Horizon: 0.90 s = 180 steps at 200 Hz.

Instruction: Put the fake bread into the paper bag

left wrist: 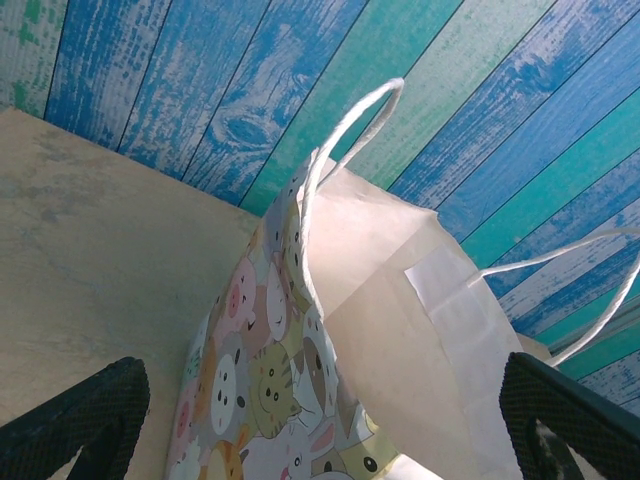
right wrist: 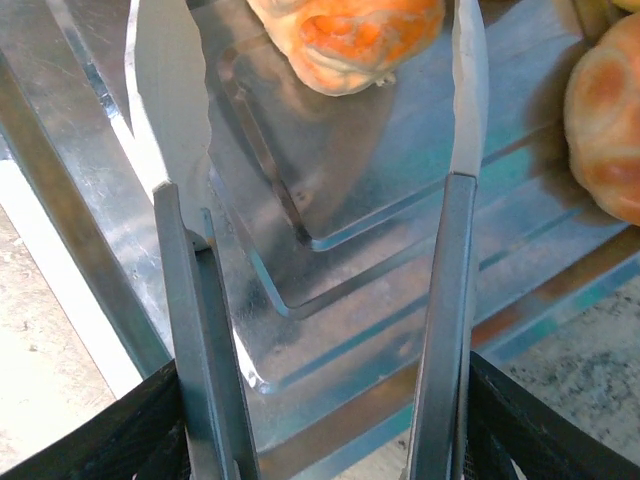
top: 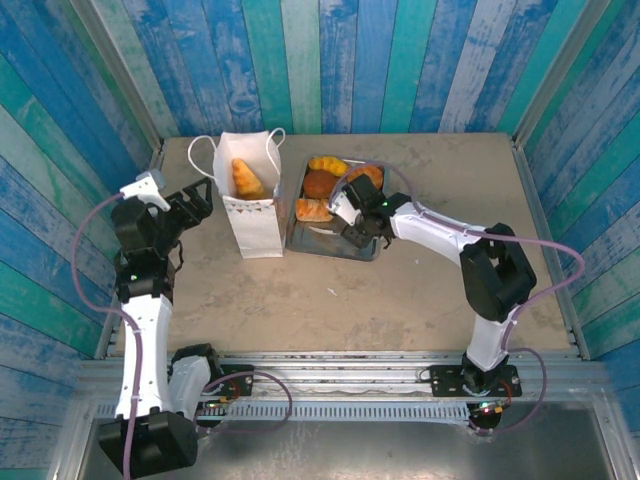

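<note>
The wall of the paper bag (top: 252,225) hid the lower part of the croissant (top: 246,178) inside it. Beside the bag, the right hand (top: 340,215) covered part of the tray (top: 325,247). The left wrist view cut off the bag's base.

The paper bag (top: 250,205) stands upright on the counter (top: 400,290), just left of the tray (top: 340,252). One piece of fake bread (top: 246,178) lies inside the bag; four more lie on the tray's far half. The left tool (top: 203,203) sits left of the bag. The right tool (top: 338,212) sits over the tray's near half.
</note>
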Tool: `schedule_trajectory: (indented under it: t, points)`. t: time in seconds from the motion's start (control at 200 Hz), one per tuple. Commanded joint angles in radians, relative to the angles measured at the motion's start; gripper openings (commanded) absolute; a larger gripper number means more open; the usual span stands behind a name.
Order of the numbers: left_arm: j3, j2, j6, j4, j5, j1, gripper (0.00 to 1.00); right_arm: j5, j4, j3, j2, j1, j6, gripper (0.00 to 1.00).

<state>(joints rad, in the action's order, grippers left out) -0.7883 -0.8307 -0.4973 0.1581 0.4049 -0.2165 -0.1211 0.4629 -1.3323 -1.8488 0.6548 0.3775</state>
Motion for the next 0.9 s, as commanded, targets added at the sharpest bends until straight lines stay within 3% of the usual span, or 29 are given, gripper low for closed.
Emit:
schedule_trajectory:
  t: [0.0,0.235,0.446,0.646,0.897]
  points:
    - [-0.029,-0.011,0.011,0.005,0.002,-0.004,0.94,0.049,-0.017,-0.046,-0.026,-0.013,0.011,0.64]
    - [-0.029,-0.013,0.009,0.004,0.000,-0.002,0.94,0.067,-0.031,-0.052,-0.056,-0.018,0.008,0.61]
    - [-0.030,-0.013,0.006,0.007,0.001,-0.004,0.94,0.061,-0.033,-0.043,-0.045,-0.019,0.001,0.52]
    - [-0.035,-0.010,0.003,0.009,0.000,-0.003,0.94,0.018,-0.041,0.006,0.023,-0.018,-0.020,0.36]
    - [-0.045,-0.005,-0.009,0.008,0.012,-0.004,0.94,-0.036,-0.032,0.093,0.172,-0.019,-0.086,0.31]
